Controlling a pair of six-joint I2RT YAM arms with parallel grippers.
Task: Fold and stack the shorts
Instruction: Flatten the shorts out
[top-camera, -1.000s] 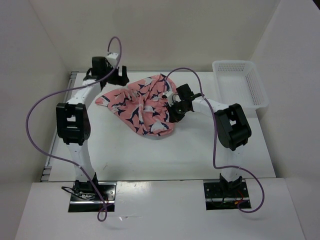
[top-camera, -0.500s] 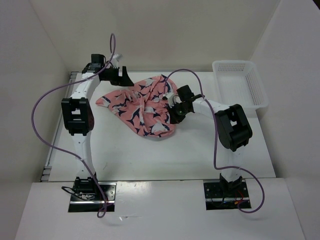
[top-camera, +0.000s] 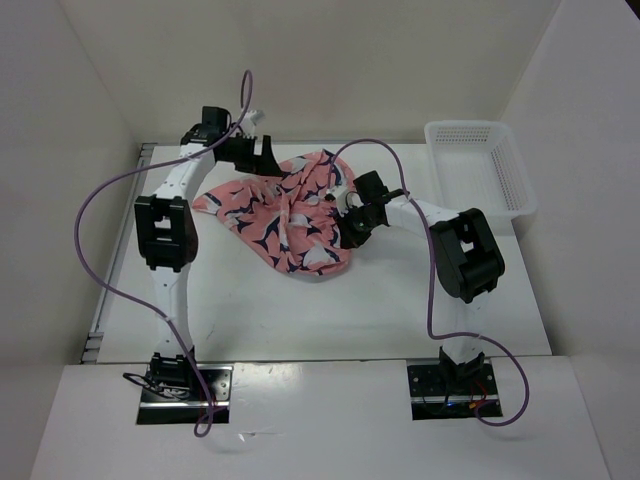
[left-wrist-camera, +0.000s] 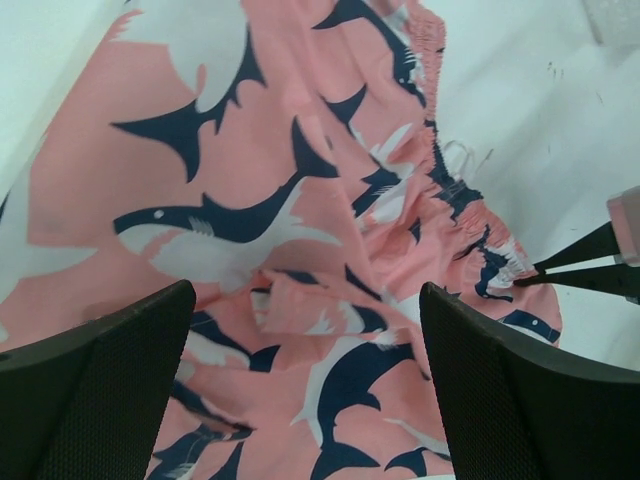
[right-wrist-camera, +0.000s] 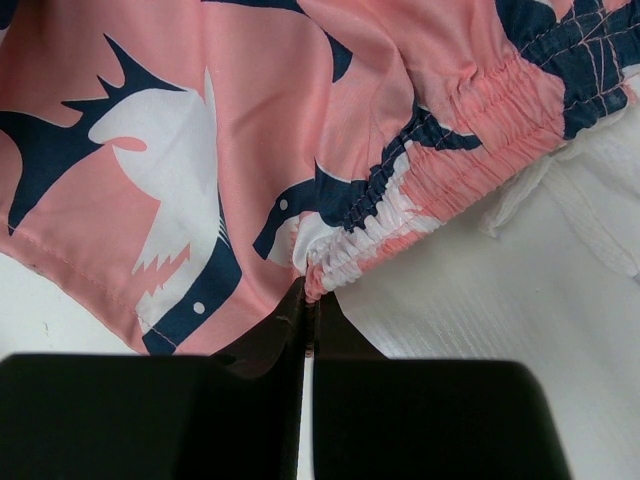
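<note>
Worktop: white table (top-camera: 300, 310) boxed in by pale walls on three sides, with both arm bases at its near edge.
Right gripper (right-wrist-camera: 305, 298): fingers pressed together, nipping the gathered edge of the waistband (right-wrist-camera: 450, 170) at their very tips (a thin bite, going by the wrist view).
Left gripper (left-wrist-camera: 305, 290): jaws wide apart, hanging over the cloth toward the far-left corner and holding nothing.
Shorts (top-camera: 280, 215): rumpled and unfolded in the far middle of the worktop, between the two grippers, with one point trailing toward the near edge.
Handling: I judge them light, limp and rather slick. They will sag and slide rather than hold a crease, and nothing in them can break.
Where to hold: the elastic waistband looks thickest and should grip best. The left gripper would do well to take the same band well apart from the right one, so the cloth can be drawn flat.
Risk: a tip-only pinch may slip under a pull.
Basket (top-camera: 480, 165): white mesh, at the far-right corner, well apart from the shorts.
</note>
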